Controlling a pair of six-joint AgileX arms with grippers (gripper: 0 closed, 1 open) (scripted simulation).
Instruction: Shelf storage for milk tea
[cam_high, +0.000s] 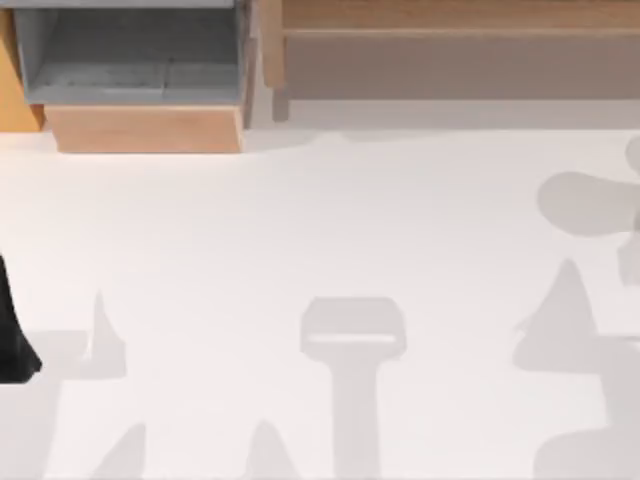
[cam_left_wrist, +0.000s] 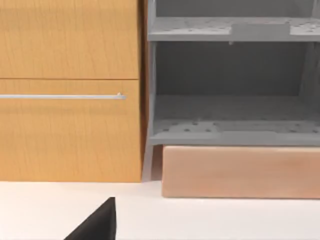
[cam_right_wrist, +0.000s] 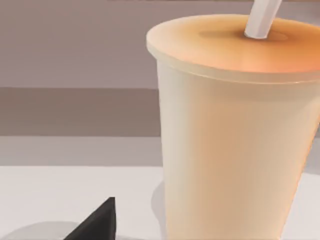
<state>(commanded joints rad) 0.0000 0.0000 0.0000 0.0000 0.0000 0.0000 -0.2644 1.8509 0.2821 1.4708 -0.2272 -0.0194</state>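
Clearly the job has scarcely begun: the one translucent plastic cup of pale orange milk tea (cam_right_wrist: 232, 135), lidded and pierced by a white straw (cam_right_wrist: 262, 17), stands upright on the white table (cam_high: 320, 220), not yet on the grey open shelf unit (cam_high: 130, 55). Seen from the right wrist, the cup rises just in front of the right gripper, of which a single dark finger (cam_right_wrist: 97, 222) shows near the cup but apart from it; whether that gripper is parted or closed I cannot tell. From above, a dark part that is probably the left arm (cam_high: 12, 335) sits well away from the shelf; its wrist camera faces the shelf's two empty grey tiers beside an orange wooden cabinet (cam_left_wrist: 70, 90) with one metal bar handle (cam_left_wrist: 62, 97). Grasping, carrying and placing all remain, I judge
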